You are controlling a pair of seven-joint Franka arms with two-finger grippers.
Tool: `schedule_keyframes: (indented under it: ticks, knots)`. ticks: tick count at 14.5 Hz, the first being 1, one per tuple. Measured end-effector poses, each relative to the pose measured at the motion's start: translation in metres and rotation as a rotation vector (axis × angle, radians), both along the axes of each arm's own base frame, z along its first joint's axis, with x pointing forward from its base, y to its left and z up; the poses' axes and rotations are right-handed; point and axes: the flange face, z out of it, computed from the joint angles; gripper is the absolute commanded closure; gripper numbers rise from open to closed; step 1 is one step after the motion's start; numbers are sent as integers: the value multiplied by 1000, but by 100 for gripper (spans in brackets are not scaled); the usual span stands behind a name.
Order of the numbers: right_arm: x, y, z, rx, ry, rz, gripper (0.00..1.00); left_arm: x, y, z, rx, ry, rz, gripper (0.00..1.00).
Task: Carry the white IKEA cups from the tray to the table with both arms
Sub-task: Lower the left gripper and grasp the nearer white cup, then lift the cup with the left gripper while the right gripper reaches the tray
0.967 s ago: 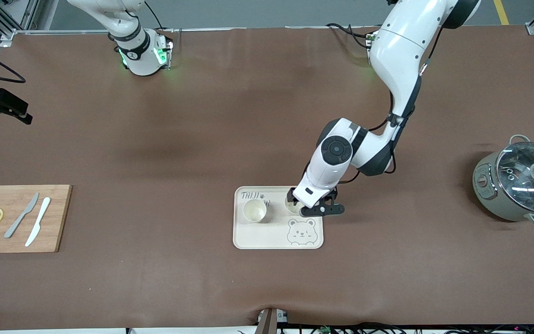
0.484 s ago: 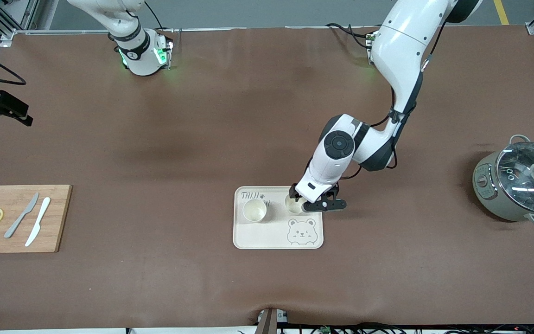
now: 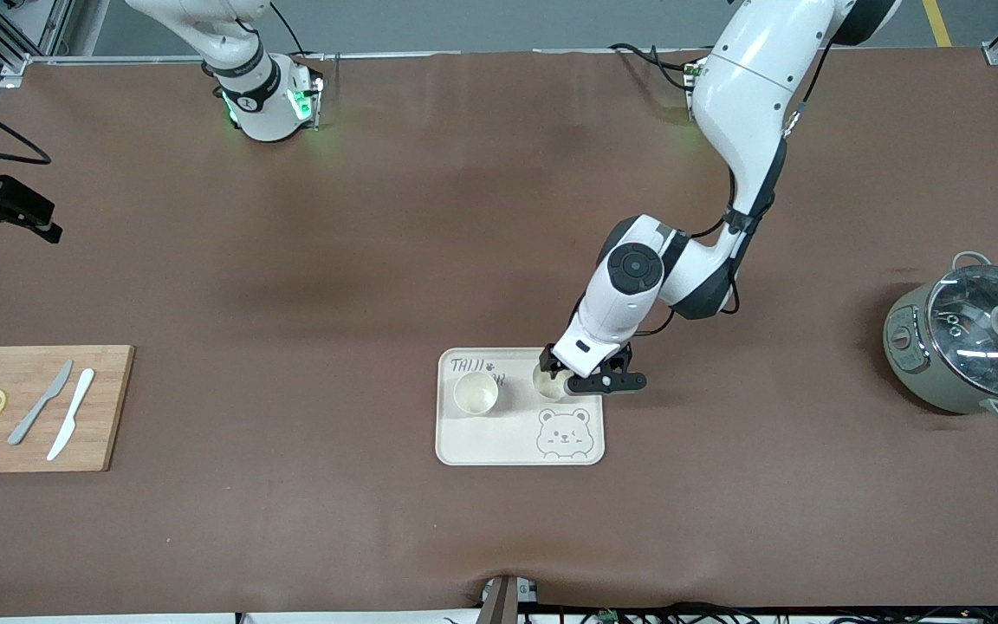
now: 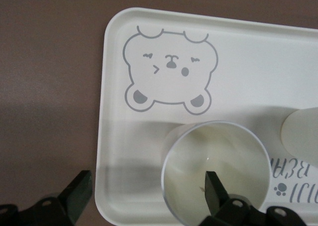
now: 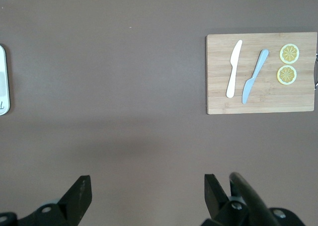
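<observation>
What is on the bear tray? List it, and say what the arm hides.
On the tray: one white cup standing free, and a second cup with the open left claw straddling its wall, one finger inside. The arm covers part of that cup. The right claw waits open over bare table.

The counter (image 3: 308, 260) is covered in plain brown material. Directly on it lie three things: a wooden cutting board (image 3: 105, 407) at the right arm's end, a cream tray with a bear drawing (image 3: 516, 442) near the middle, and a grey-green pot with a glass lid (image 3: 967, 347) at the left arm's end. All three stand well apart.
</observation>
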Motion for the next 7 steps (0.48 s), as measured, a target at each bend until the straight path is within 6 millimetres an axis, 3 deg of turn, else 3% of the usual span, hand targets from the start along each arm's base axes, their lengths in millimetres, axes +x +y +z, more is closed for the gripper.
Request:
schedule_keyframes:
  ticks: [1,4,7]
  knots:
    - [2,2,-2,2,0,3,0,0,0,-4,2,3,0,99]
    - [19,23,-15,41,-19,21,0,-1,1,-11,2,13,23,100]
    - [50,67,-39,101,0,-68,0,-1,1,-12,2,14,24,100]
